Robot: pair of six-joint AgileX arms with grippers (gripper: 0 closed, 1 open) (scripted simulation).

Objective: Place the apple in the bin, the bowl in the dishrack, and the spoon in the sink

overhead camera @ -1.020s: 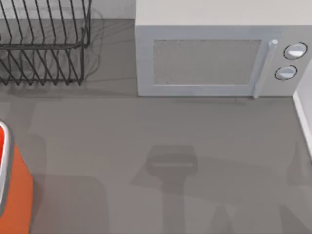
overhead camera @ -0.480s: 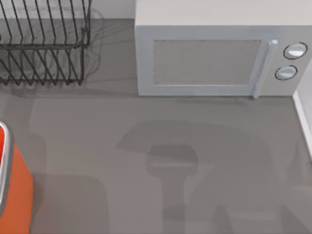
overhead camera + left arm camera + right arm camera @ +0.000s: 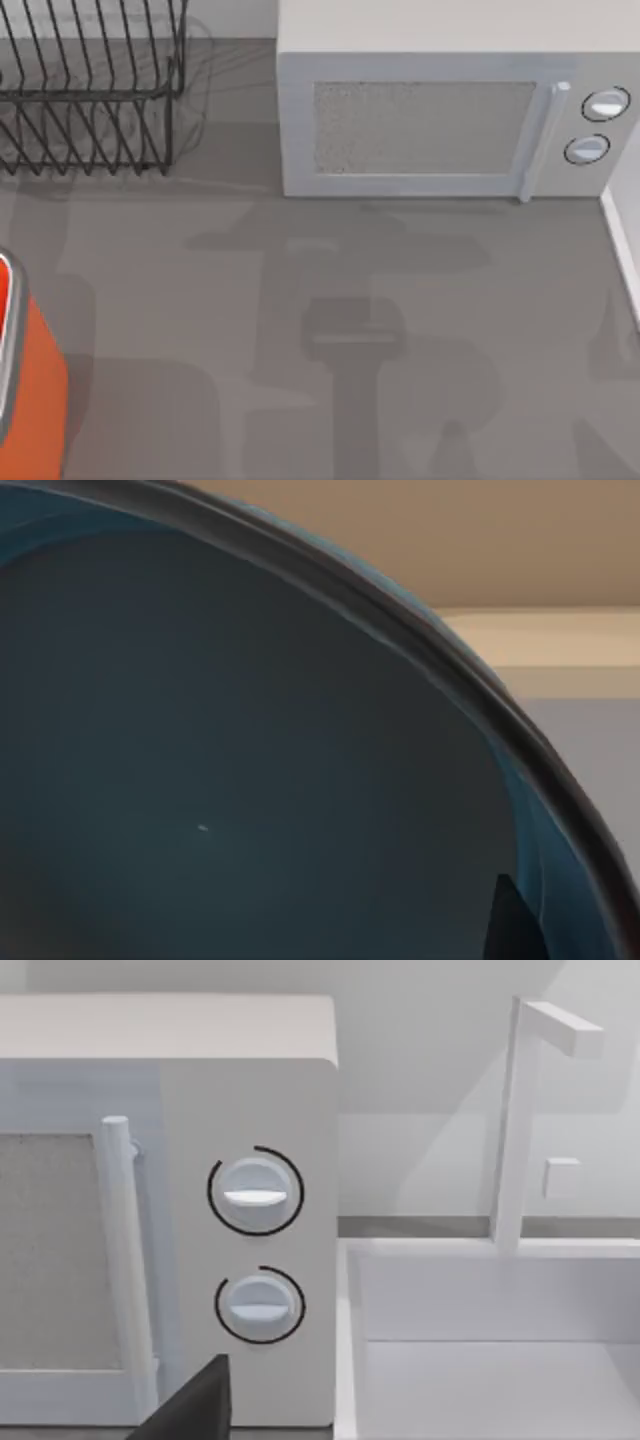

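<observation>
The bowl sits very close in the left wrist view, blue inside with a dark rim, raised with a beige wall behind it. My left gripper is shut on it, one dark fingertip lying against its inner wall. The black wire dishrack stands at the table's back left. The orange bin with its silvery rim is at the left edge. The white sink with its faucet lies right of the microwave; its rim also shows from above. A dark part of my right gripper faces the microwave. The apple and spoon are out of view.
A white microwave with two knobs fills the back middle and right of the table. Arm shadows and a broad round shadow lie across the grey tabletop in front of it.
A broad shadow has spread over the tabletop and moved toward the microwave and the left. The dishrack, bin and microwave have not moved.
</observation>
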